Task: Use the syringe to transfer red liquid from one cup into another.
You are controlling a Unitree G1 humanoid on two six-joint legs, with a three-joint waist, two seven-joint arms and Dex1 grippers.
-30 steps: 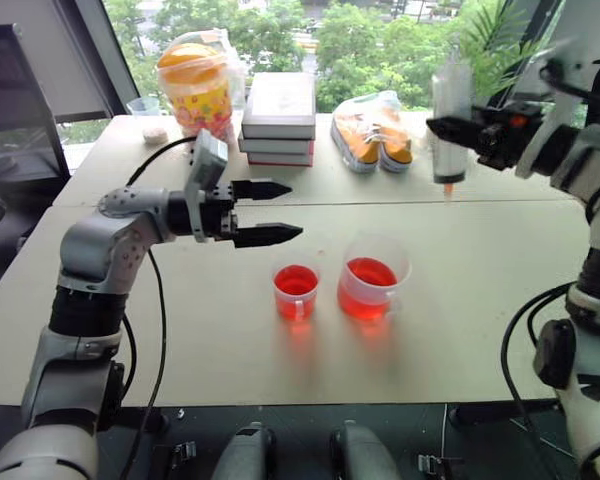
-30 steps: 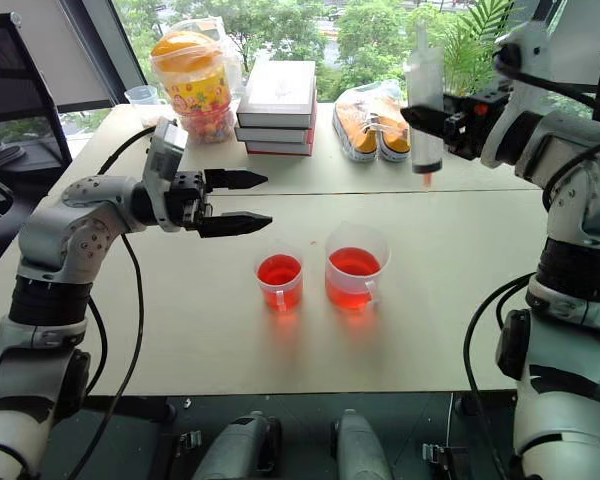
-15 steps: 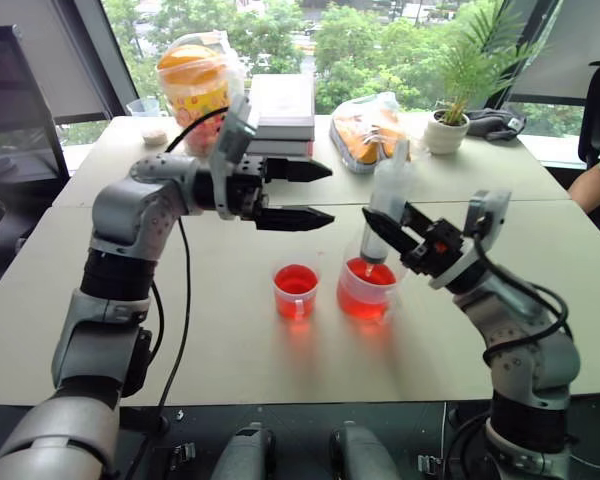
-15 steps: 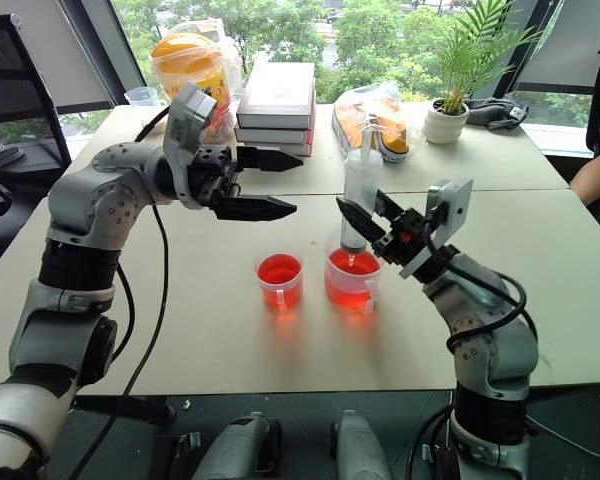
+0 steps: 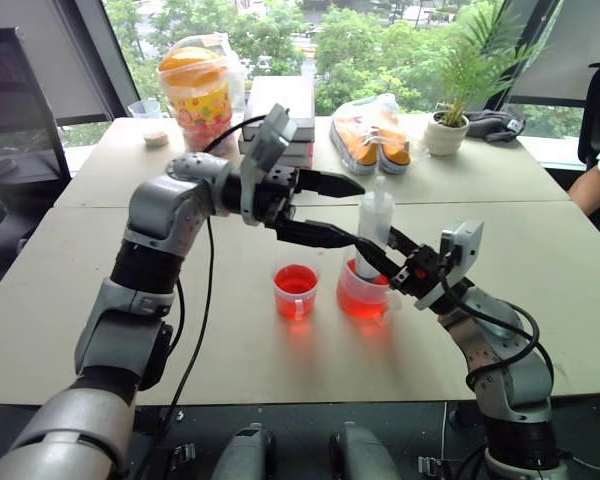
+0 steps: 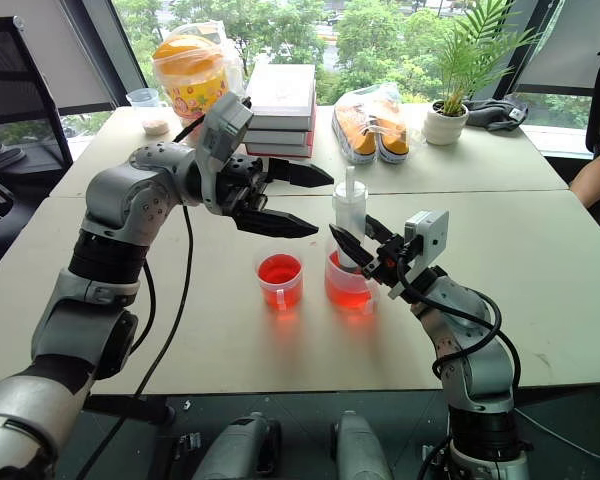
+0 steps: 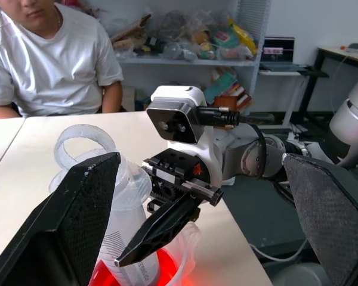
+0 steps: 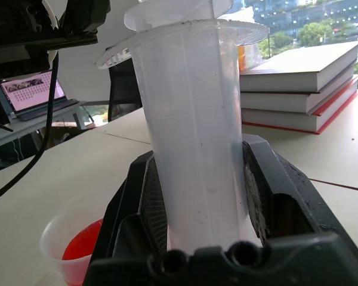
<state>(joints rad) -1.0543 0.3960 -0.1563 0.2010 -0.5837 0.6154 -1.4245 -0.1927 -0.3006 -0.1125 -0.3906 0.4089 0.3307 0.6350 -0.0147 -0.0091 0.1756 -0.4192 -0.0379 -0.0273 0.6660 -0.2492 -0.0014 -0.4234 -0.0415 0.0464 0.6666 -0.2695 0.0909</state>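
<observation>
Right gripper [image 6: 352, 246] clamped the syringe [image 6: 349, 222] upright, tip down in the beaker [image 6: 347, 283] – left gripper [image 5: 338, 211], jaws wide (plunger [image 6: 349, 186] near them, untouched), risked knocking the barrel and tipping red liquid [image 6: 346, 289].

Table [image 5: 540, 290]: two cups side by side near the middle, smaller cup [image 5: 296, 290] left, larger beaker [image 5: 364, 293] right. Syringe [image 5: 374, 232] stands upright in the beaker. Far side, left to right: small cup [image 5: 143, 107], snack jar [image 5: 195, 88], stack of books [image 5: 285, 100], bagged shoes [image 5: 374, 135], potted plant [image 5: 446, 130]. Person's arm [image 5: 595, 180] at far right edge.
</observation>
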